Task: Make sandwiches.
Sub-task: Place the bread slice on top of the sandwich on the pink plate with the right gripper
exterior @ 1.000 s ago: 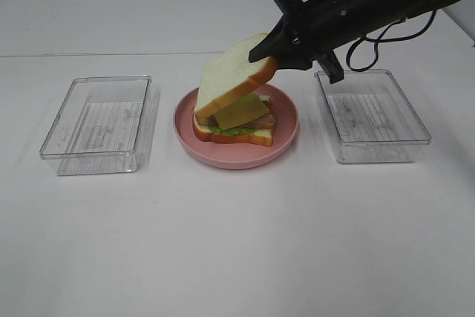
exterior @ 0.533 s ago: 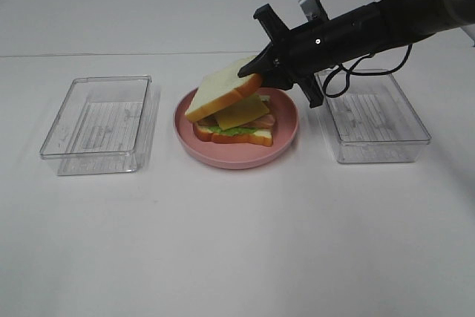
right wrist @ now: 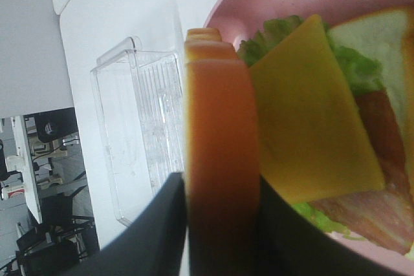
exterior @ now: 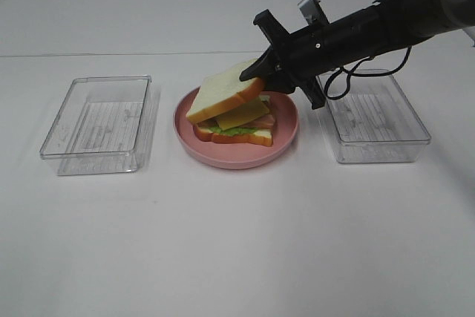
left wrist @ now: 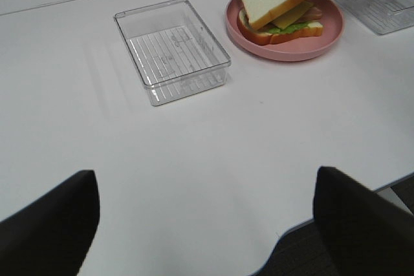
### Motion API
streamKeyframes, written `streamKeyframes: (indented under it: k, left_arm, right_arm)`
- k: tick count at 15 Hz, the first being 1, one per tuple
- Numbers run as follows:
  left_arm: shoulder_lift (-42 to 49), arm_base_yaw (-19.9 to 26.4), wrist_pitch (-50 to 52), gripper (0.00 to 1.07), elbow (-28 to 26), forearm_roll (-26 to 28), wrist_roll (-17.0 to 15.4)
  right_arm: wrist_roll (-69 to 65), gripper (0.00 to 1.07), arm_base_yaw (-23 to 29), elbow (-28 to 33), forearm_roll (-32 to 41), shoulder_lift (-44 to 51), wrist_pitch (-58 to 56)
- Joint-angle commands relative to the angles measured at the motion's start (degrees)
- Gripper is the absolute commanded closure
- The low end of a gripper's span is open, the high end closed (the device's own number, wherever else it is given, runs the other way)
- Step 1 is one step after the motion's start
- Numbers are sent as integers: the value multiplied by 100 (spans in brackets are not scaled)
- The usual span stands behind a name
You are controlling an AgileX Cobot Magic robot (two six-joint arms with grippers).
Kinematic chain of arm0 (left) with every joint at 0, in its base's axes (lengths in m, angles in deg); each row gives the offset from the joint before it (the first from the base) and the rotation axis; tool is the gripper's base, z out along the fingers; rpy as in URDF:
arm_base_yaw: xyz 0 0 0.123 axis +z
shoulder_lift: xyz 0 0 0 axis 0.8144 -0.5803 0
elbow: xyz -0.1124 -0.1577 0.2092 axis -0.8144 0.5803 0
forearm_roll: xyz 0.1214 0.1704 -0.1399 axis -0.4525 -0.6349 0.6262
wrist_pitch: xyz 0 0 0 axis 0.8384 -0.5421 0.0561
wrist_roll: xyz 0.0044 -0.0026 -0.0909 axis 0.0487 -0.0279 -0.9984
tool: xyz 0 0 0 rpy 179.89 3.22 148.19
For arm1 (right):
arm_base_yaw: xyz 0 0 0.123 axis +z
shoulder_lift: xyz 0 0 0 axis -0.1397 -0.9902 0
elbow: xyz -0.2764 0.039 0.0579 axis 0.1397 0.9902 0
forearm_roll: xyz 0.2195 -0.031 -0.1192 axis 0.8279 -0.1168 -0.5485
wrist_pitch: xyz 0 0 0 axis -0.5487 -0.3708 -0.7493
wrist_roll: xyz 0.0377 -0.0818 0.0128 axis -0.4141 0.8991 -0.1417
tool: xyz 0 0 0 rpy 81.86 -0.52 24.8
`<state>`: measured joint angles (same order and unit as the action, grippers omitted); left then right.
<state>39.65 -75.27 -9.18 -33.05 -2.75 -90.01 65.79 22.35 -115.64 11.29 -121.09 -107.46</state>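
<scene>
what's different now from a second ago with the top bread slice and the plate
The right pincer has carried the top bread slice down and leftward, from steeply tilted to nearly resting on the cheese, its far edge still between the fingers. The stack, pink plate and both clear trays stayed put.

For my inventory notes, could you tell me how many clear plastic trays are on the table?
2. One clear tray sits left of the pink plate in the high view; the other clear tray sits right of it, partly under the right arm. None looks hidden.
</scene>
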Motion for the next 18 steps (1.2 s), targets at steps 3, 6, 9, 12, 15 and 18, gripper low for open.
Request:
streamKeyframes:
  k: [3, 6, 9, 12, 15, 18]
  left_arm:
    - [138, -11, 29, 22, 11, 6, 0]
    - [138, -11, 29, 22, 11, 6, 0]
    - [138, -11, 29, 22, 11, 6, 0]
    - [138, -11, 29, 22, 11, 6, 0]
    - [138, -11, 29, 22, 11, 6, 0]
    - [138, -11, 29, 22, 11, 6, 0]
  right_arm:
    - [63, 39, 6, 29, -212, 69, -160]
    - [-275, 37, 6, 29, -848, 292, -155]
    - [-957, 32, 6, 29, -1673, 476, -298]
    - [-1621, 32, 6, 29, -3048, 825, -332]
    - [-1994, 32, 6, 29, -4188, 1329, -539]
    - [-2086, 32, 6, 29, -5552, 2143, -1197]
